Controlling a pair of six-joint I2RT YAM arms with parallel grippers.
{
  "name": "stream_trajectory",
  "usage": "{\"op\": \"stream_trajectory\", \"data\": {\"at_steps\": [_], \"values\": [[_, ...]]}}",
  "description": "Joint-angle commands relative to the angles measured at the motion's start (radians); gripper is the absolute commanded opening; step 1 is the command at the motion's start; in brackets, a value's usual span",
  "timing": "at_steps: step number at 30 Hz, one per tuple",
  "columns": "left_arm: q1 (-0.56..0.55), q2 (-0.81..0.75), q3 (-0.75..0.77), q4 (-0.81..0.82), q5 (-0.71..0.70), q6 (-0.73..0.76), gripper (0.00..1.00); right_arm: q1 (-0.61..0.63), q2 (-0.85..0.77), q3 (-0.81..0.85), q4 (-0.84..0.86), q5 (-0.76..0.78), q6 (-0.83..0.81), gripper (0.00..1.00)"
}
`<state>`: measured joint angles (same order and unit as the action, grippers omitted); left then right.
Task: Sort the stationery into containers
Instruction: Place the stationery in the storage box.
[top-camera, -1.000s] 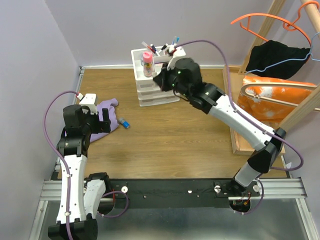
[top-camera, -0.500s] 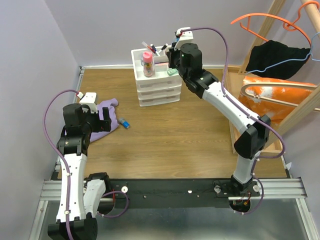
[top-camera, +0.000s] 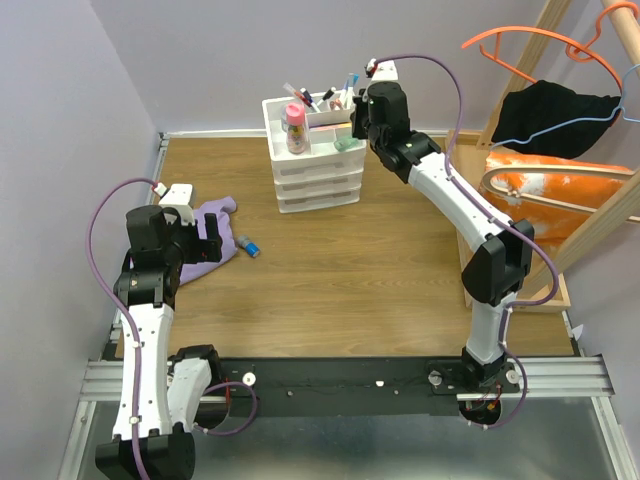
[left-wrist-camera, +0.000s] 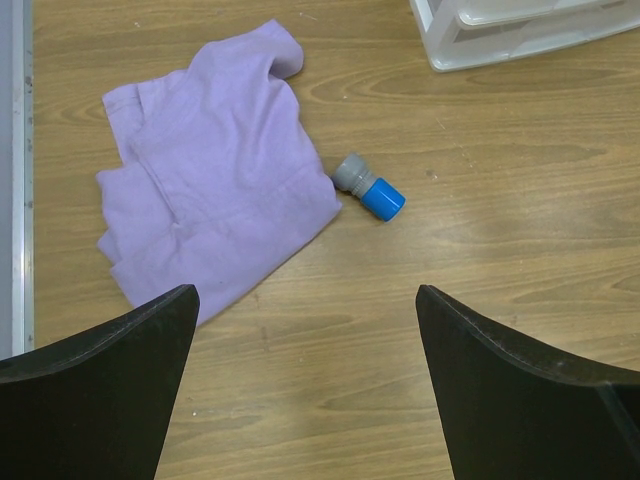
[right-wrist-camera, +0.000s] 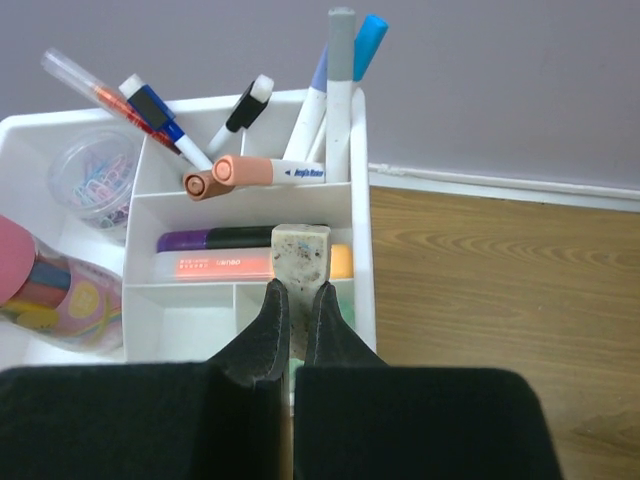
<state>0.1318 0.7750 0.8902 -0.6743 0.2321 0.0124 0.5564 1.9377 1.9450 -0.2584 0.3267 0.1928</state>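
Observation:
The white organiser (top-camera: 315, 180) stands at the table's back. Its top compartments (right-wrist-camera: 360, 200) hold upright pens (right-wrist-camera: 340, 80), a peach marker (right-wrist-camera: 265, 170), a purple-and-black marker (right-wrist-camera: 220, 240) and an orange highlighter (right-wrist-camera: 215, 264). My right gripper (right-wrist-camera: 298, 292) hangs over the right-hand compartments, shut on a white speckled eraser-like block (right-wrist-camera: 300, 250). A stubby blue-and-grey marker (left-wrist-camera: 368, 186) lies on the table beside the purple cloth (left-wrist-camera: 215, 170). My left gripper (left-wrist-camera: 305, 330) is open above the bare wood, just short of both.
A pink-lidded jar (right-wrist-camera: 40, 290) and a clear cup of paper clips (right-wrist-camera: 95, 175) sit in the organiser's left side. A wooden frame with an orange bag (top-camera: 540, 200), black cloth and hangers stands at the right. Walls close in at the back and left.
My right arm has swung down and back, from in front of the organiser to above its top right compartments, with the block still held. The left arm has not moved.

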Motion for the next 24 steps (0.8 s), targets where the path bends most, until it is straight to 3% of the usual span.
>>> {"op": "stream_trajectory", "data": {"at_steps": [1, 6, 9, 10, 12, 21, 24], "values": [[0.011, 0.009, 0.007, 0.025, 0.015, -0.008, 0.99, 0.0, 0.023, -0.02, -0.041, -0.055, 0.031, 0.01], [0.017, 0.015, 0.006, 0.032, 0.018, -0.035, 0.99, 0.0, 0.04, -0.027, -0.045, -0.066, 0.03, 0.01], [0.022, 0.015, 0.004, 0.033, 0.019, -0.035, 0.99, 0.0, 0.049, -0.028, -0.039, -0.058, 0.03, 0.23], [0.023, 0.015, 0.004, 0.032, 0.019, -0.035, 0.99, 0.0, 0.052, -0.026, -0.038, -0.055, 0.031, 0.4], [0.025, 0.013, 0.004, 0.032, 0.018, -0.037, 0.99, 0.0, 0.053, -0.018, -0.042, -0.061, 0.034, 0.47], [0.04, 0.006, 0.003, 0.039, 0.035, -0.052, 0.99, 0.002, -0.035, -0.047, -0.054, -0.089, 0.065, 0.51], [0.045, 0.0, 0.001, 0.039, 0.039, -0.058, 0.99, 0.0, -0.114, -0.084, -0.047, -0.211, 0.028, 0.54]]}}
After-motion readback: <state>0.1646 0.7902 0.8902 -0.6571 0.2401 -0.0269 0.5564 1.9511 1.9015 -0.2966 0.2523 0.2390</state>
